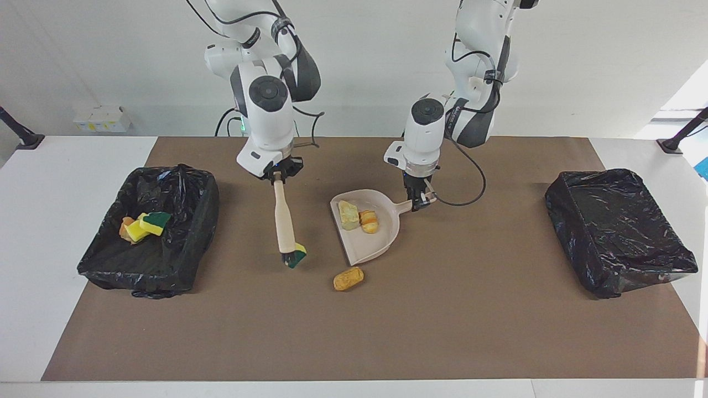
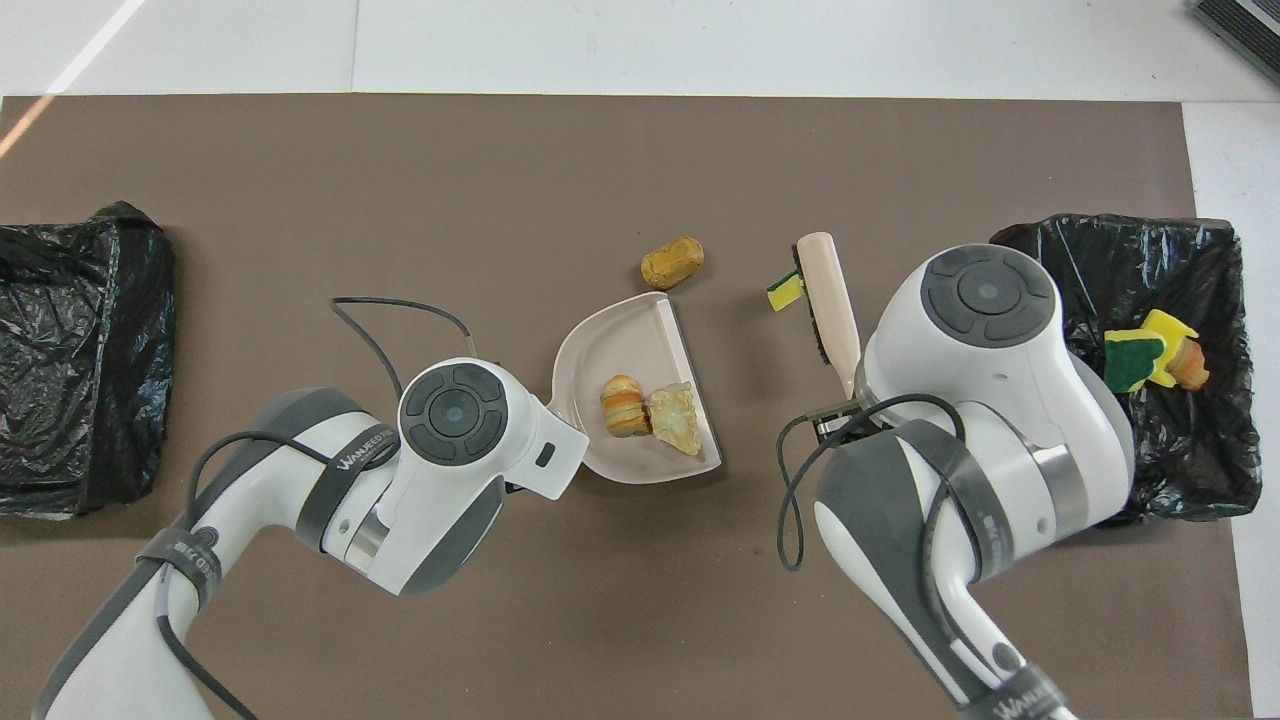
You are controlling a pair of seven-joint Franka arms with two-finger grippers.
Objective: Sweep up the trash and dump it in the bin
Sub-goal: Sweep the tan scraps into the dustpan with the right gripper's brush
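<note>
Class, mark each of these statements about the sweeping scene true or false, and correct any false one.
1. The dustpan holds two scraps. True.
2. The right gripper holds the brush by its handle. True.
3. The orange-brown lump lies inside the dustpan. False: it lies on the brown mat, just outside the pan's open edge.
4. The bin at the left arm's end contains sponge pieces. False: its opening does not show; the sponge pieces lie in the bin at the right arm's end.
5. The left gripper grips the dustpan's handle. True.
</note>
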